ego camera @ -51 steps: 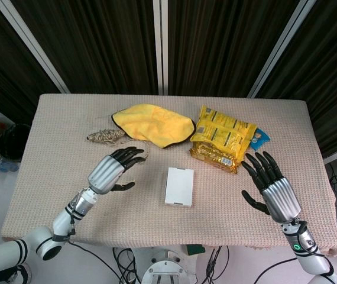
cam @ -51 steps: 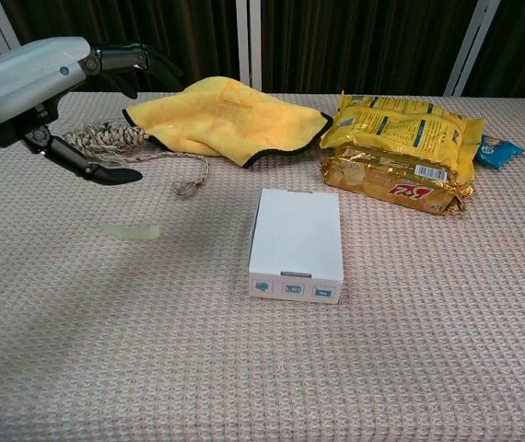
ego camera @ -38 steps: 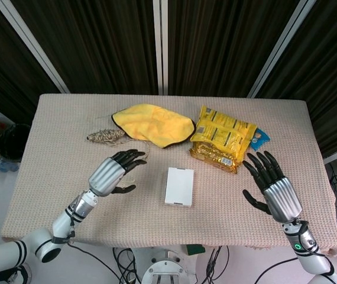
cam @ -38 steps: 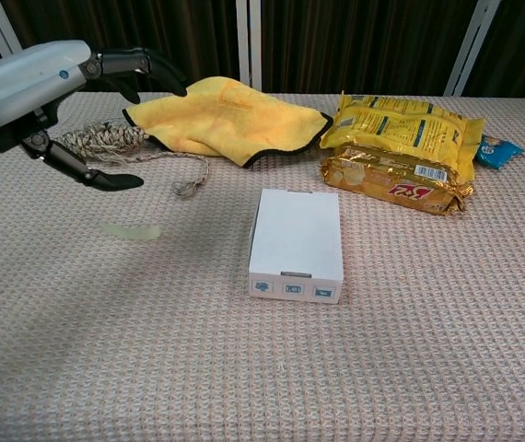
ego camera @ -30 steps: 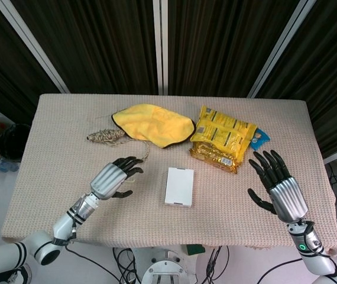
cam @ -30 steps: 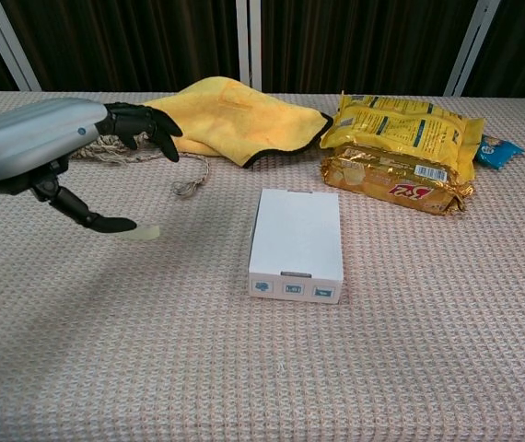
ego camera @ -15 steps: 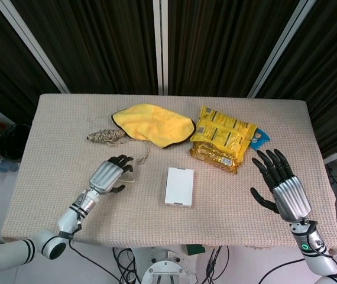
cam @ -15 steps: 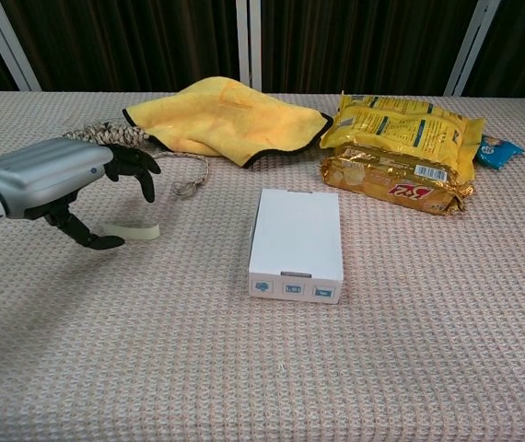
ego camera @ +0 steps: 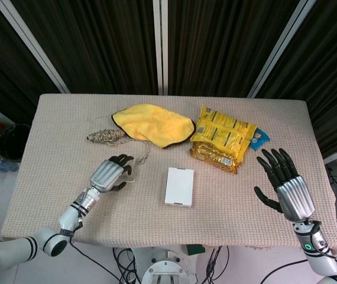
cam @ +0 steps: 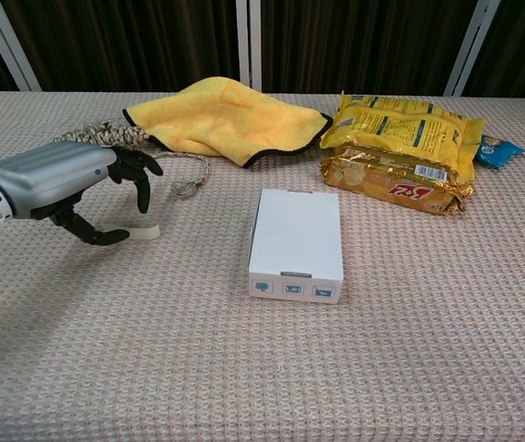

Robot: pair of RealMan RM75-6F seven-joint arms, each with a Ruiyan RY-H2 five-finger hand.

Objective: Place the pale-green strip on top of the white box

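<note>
On the near-left part of the tabletop [cam: 410, 368], my left hand [cam: 64, 184] rests low over the pale-green strip [cam: 143, 231], fingers [cam: 143, 180] curled down around it and thumb beneath; I cannot tell whether it actually grips the strip, which stands on edge on the woven cloth. Well to the right of the strip sits the white box [cam: 297, 243], its top bare. My right hand [ego camera: 285, 184] hovers at the right edge, fingers spread apart, holding nothing. Farther back lie a yellow cloth [cam: 226, 118], a coil of rope [cam: 106, 136] and stacked yellow snack packets [cam: 399, 152], with a blue wrapper [cam: 499, 149] just beside them.
</note>
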